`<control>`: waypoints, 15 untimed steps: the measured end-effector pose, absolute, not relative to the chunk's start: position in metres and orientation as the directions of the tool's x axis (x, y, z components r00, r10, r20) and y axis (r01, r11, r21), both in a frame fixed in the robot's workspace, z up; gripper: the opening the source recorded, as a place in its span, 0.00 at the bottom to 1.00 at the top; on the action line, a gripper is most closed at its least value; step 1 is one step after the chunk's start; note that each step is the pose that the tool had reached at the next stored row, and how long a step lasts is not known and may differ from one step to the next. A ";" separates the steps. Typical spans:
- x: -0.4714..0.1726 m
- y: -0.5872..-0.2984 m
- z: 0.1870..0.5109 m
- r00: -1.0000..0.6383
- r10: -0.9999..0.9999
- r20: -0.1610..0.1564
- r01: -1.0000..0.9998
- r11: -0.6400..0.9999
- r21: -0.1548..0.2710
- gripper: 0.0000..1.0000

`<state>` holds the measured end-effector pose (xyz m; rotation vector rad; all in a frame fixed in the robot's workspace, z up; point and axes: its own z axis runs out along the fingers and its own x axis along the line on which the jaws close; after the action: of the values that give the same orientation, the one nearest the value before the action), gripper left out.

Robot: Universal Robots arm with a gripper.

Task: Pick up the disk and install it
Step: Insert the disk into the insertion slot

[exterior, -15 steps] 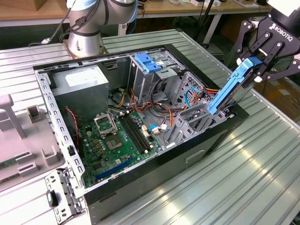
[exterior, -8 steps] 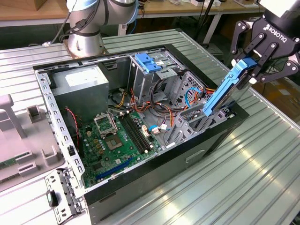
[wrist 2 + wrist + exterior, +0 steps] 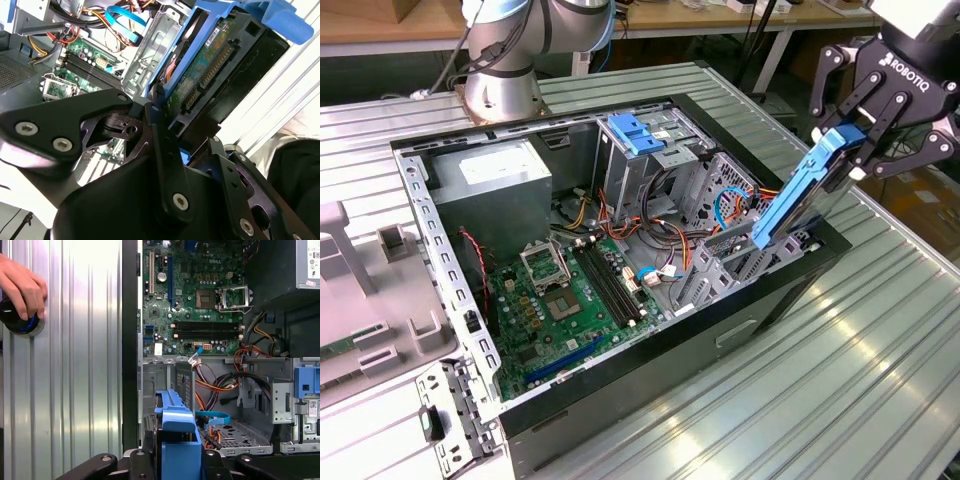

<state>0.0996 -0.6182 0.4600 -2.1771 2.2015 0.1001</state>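
The gripper (image 3: 855, 152) hangs above the rim of the open computer case (image 3: 650, 375), clamped on the upper end of the disk (image 3: 798, 200), which tilts down toward the case's interior. A person's hand (image 3: 20, 285) rests outside the case.

- motherboard (image 3: 570, 300): flat on case (image 3: 650, 375) floor
- power supply (image 3: 492, 190): inside case, far corner, exterior view's left
- disk (image 3: 798, 195): tilted over case rim, exterior view's right, in gripper (image 3: 860, 150)
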 end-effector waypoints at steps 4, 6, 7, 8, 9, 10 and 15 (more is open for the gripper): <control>0.098 -0.618 0.459 -0.012 -0.997 -0.076 -1.000 0.010 0.015 0.36; 0.097 -0.618 0.459 -0.012 -0.997 -0.076 -1.000 0.010 0.015 0.36; 0.097 -0.618 0.459 -0.012 -0.997 -0.076 -1.000 0.011 0.015 0.36; 0.096 -0.618 0.459 -0.012 -0.997 -0.076 -1.000 0.011 0.015 0.36; 0.095 -0.618 0.458 -0.012 -0.997 -0.076 -1.000 0.010 0.015 0.36; 0.095 -0.618 0.458 -0.012 -0.997 -0.076 -1.000 0.010 0.015 0.36; 0.089 -0.616 0.455 -0.012 -0.997 -0.076 -1.000 0.010 0.015 0.36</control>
<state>0.0888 -0.6157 0.4549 -2.1773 2.2014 0.0999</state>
